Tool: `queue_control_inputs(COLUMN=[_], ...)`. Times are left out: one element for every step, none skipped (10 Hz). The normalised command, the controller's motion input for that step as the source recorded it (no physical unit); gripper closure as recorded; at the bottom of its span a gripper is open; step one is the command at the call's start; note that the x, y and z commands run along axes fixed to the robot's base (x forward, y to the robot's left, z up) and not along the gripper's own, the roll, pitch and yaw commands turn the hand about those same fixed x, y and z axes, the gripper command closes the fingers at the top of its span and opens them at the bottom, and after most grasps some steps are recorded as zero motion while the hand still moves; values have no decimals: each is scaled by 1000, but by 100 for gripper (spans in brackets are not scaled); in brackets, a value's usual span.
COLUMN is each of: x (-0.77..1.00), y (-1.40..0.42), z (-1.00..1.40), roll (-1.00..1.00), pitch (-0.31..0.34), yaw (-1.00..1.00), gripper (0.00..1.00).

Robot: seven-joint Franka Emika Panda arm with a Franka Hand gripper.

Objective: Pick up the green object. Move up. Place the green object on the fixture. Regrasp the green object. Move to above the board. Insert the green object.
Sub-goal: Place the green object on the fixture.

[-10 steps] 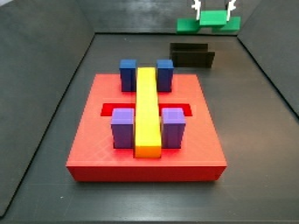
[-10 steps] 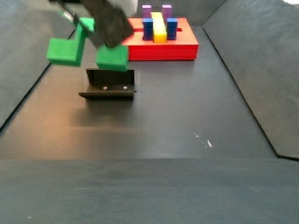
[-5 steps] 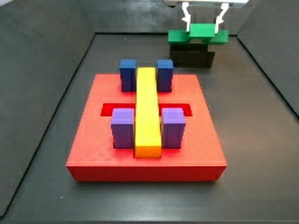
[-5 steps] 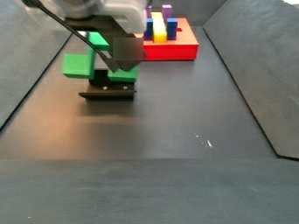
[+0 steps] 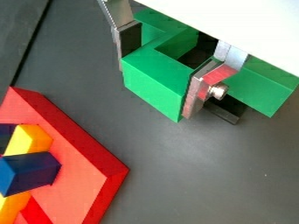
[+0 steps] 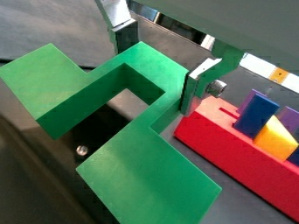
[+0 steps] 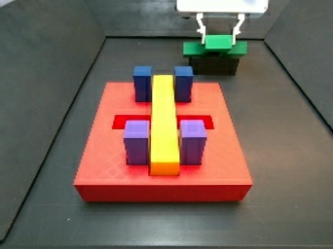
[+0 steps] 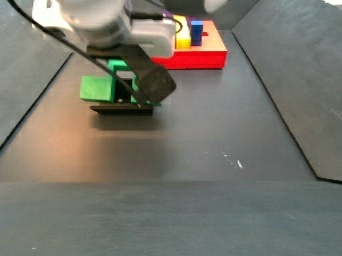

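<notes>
Silver-plated claw point(image 5: 163, 66) pinches the blocky green object point(image 5: 163, 79) over the black fixture point(image 7: 212, 64).

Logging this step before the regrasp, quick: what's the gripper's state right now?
Gripper: shut on the green object, its fingers clamped across the middle section, down at the fixture.

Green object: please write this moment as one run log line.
phase: placing | end effector: shut on green object | location: at fixture | board: recess open

A robot test cell: a bare dark walled floor point(image 7: 53, 146), with the gripper point(image 7: 221, 37) low over the fixture point(image 7: 215, 64).
</notes>
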Motion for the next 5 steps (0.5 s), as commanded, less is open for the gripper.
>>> queue_control_inputs(x=[-3, -34, 0, 0, 0], y=[40, 0, 0, 0, 0], z=[-169, -26, 0, 0, 0], roll=[-123, 54, -6, 0, 0], pitch=[-71, 0, 0, 0, 0], yaw=[31, -40, 0, 0, 0], gripper=[100, 100, 100, 100, 0])
